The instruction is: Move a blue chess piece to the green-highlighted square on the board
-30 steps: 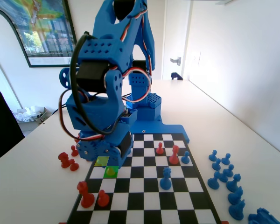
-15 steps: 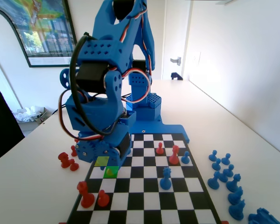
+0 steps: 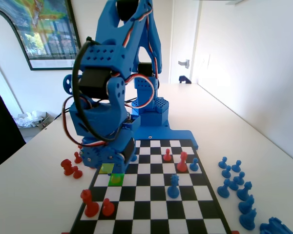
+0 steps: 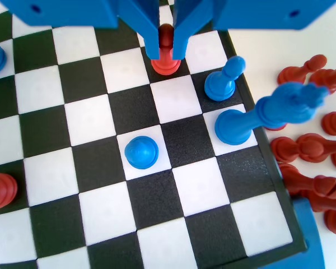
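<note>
On the board (image 4: 201,185), near its right edge in the wrist view, the gripper (image 4: 165,55) is seen lowered with its two jaws brought together on a red pawn (image 4: 165,63), which is clasped at the neck from both sides while its base is seen over a black square. The blue chess piece (image 4: 141,152) is left standing upright on a white square, apart from the jaws, two rows nearer the bottom of the wrist view and one column to the left. Two taller blue pieces (image 4: 252,117) are placed just to the right of it, along the board's edge, and several red pieces (image 4: 308,148) are laid off the board beyond them. In the fixed view the green-highlighted square (image 3: 116,179) is found near the board's left edge, just in front of the lowered gripper, with a yellow-tinted square (image 3: 106,168) touching its far-left corner.
</note>
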Robot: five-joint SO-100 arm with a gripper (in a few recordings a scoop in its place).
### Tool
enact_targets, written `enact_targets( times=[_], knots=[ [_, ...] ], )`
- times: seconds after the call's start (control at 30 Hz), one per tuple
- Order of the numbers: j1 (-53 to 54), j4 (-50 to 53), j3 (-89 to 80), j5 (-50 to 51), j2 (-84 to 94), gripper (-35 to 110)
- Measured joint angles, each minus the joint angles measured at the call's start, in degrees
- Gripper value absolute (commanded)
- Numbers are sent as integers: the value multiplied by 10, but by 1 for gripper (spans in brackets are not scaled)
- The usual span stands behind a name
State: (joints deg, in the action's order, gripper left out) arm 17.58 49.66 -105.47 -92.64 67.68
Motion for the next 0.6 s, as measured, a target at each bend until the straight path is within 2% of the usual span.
enact_targets(
  times=[0.33,0.6],
  knots=[
    [1,81,40,20,18,1],
    [52,157,96,53,95,1]
  ],
)
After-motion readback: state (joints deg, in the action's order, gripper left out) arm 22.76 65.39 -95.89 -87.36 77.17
